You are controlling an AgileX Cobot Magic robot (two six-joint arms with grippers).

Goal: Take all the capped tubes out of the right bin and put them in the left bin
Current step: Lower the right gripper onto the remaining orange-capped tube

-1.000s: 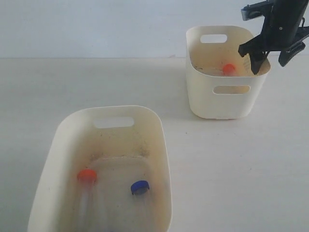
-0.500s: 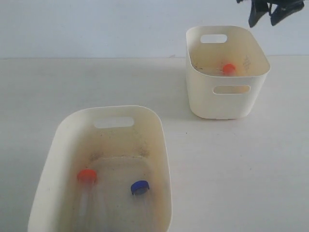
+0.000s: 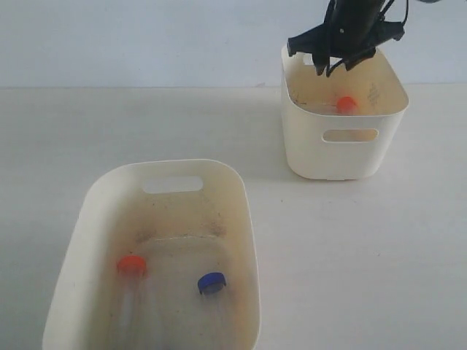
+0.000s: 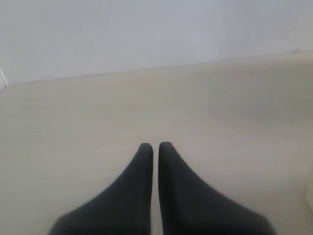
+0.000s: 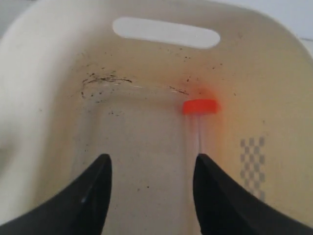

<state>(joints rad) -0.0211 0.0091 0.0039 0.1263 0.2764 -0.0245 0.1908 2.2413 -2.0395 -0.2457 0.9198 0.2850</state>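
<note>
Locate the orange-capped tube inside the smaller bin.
In the exterior view, the orange-capped tube sits inside the right bin, upper right, just below the open right gripper.

A pale, matte table (image 3: 146,124) runs back to a plain light wall (image 3: 146,36). Directly on it, upright and well apart, stand the cream left bin (image 3: 246,233), near the camera in the exterior view and partly cropped, and the smaller-looking cream right bin (image 3: 314,157), farther back close to the wall.
</note>
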